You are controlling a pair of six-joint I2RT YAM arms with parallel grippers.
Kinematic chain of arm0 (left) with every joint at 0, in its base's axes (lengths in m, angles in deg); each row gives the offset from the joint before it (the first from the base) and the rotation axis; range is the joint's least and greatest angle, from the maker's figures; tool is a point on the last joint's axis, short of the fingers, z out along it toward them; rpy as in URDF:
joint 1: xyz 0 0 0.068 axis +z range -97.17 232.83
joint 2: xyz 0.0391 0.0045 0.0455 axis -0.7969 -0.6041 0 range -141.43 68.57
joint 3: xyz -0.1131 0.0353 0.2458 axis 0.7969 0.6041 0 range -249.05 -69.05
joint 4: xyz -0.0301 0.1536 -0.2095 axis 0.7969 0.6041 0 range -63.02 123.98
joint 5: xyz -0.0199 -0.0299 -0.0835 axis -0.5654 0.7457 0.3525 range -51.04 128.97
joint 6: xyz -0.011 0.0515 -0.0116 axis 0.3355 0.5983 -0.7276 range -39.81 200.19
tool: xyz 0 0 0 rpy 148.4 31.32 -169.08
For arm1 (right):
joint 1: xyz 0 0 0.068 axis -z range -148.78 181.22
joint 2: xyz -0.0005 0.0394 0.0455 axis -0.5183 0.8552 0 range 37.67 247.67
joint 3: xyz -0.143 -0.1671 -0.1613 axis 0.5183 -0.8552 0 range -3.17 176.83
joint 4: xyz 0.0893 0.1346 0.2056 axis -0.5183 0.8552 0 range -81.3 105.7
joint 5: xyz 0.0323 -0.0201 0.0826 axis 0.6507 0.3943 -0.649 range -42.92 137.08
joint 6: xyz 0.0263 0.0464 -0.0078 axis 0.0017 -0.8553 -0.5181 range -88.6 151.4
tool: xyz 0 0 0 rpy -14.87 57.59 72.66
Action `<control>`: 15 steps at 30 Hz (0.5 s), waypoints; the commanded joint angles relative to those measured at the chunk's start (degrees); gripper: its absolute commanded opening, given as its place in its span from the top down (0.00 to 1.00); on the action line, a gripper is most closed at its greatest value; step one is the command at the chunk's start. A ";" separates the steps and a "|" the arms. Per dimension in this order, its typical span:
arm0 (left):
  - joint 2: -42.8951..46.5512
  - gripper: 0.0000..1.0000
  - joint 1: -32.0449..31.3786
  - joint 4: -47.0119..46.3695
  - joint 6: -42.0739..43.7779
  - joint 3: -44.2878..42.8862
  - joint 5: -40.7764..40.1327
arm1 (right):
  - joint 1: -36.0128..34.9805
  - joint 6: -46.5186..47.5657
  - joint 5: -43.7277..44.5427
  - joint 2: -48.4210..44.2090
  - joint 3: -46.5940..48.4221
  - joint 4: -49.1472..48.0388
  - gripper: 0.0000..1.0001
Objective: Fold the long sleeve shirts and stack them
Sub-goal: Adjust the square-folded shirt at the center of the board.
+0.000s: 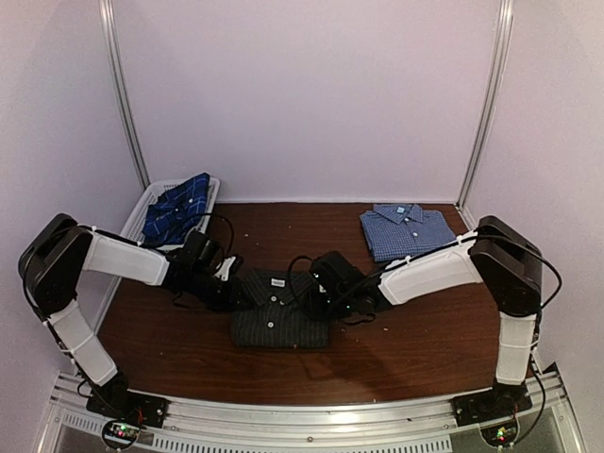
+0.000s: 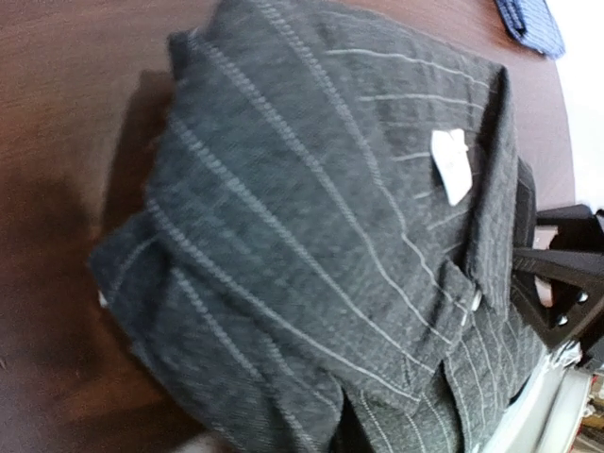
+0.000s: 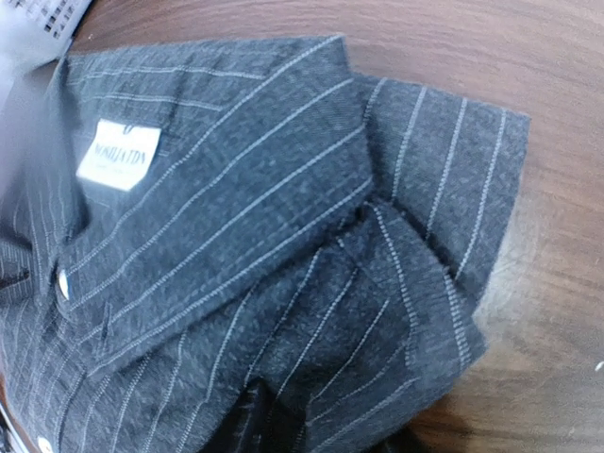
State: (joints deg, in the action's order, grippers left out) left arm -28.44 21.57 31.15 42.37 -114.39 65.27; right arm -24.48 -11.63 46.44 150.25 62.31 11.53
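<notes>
The charcoal pinstriped shirt (image 1: 278, 316) lies folded at the table's middle, collar and white label toward the back. My left gripper (image 1: 226, 283) is at its left shoulder and my right gripper (image 1: 326, 283) at its right shoulder. In the left wrist view the shirt (image 2: 311, 217) bunches up over the jaws and hides the fingers. In the right wrist view its folded sleeve corner (image 3: 425, 264) rises over the jaws, so their gap is hidden. The blue-and-white check shirt (image 1: 406, 229) lies folded at the back right. The navy plaid shirt (image 1: 177, 209) sits in the basket.
A white mesh basket (image 1: 142, 203) stands at the back left against the wall. The brown table (image 1: 415, 330) ends at a metal rail by the arm bases. White walls close the back and both sides.
</notes>
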 commanded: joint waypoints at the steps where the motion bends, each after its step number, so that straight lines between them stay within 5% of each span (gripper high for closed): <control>1: 3.19 0.98 -0.55 3.34 1.85 -2.57 0.08 | -1.39 0.31 -1.23 0.65 4.11 3.80 0.80; 6: 10.54 1.00 -0.55 14.54 4.27 -5.15 -3.20 | -2.41 1.56 -0.69 -2.24 6.88 7.66 1.00; 11: 13.66 1.00 -0.55 20.81 5.60 -5.05 -5.50 | -2.45 2.12 0.29 -6.53 3.91 9.28 1.00; 12: 13.11 0.93 -0.55 21.23 6.07 -4.87 -5.60 | -2.21 2.27 0.37 -7.03 3.15 9.52 1.00; 15: 11.00 0.47 -0.55 20.80 6.57 -4.62 -7.59 | -1.00 2.42 -0.01 -6.68 0.68 8.94 1.00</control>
State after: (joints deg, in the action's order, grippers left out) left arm -15.50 21.11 49.38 47.20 -118.46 61.18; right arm -26.80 -10.23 45.85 145.29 66.11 19.00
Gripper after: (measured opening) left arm 0.278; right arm 0.024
